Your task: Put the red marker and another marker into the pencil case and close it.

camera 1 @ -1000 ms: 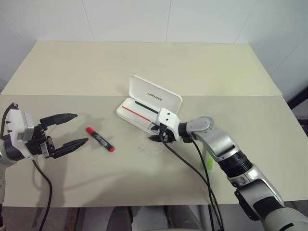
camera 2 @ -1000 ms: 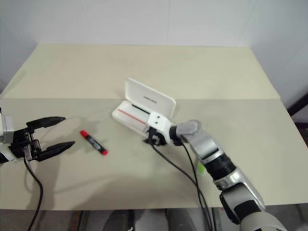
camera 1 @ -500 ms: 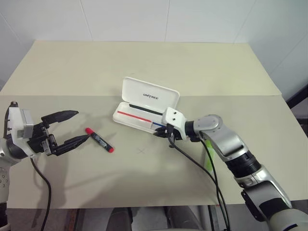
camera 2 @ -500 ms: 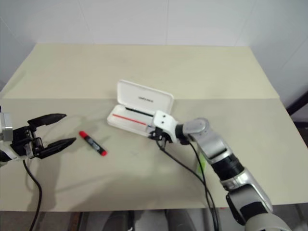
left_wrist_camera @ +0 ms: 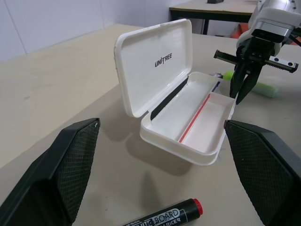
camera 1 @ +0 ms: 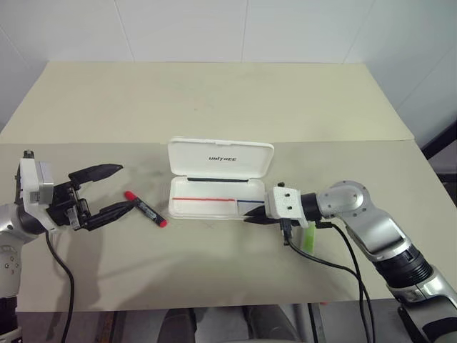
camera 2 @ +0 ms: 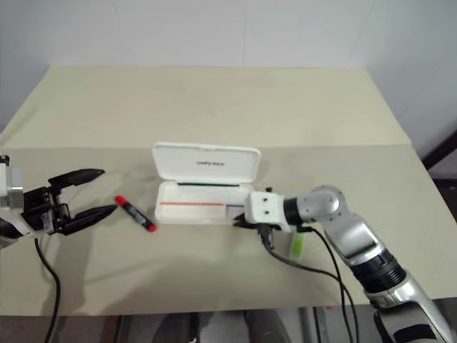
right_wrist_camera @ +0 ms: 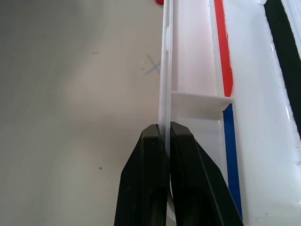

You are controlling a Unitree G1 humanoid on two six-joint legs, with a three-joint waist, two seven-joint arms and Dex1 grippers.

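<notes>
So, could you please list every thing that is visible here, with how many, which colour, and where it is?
table: one, beige, under everything.
pencil case: one, white, open at the table's middle, lid upright with dark lettering, red and blue lines inside.
red marker: one, red ends and dark barrel, lying on the table between the case and the left gripper.
green highlighter: one, light green, on the table by the case's right end, partly behind the right arm.
left gripper: one, black fingers, open, by the red marker's end.
right gripper: one, black fingers, shut on the case's front wall at its right end.
</notes>
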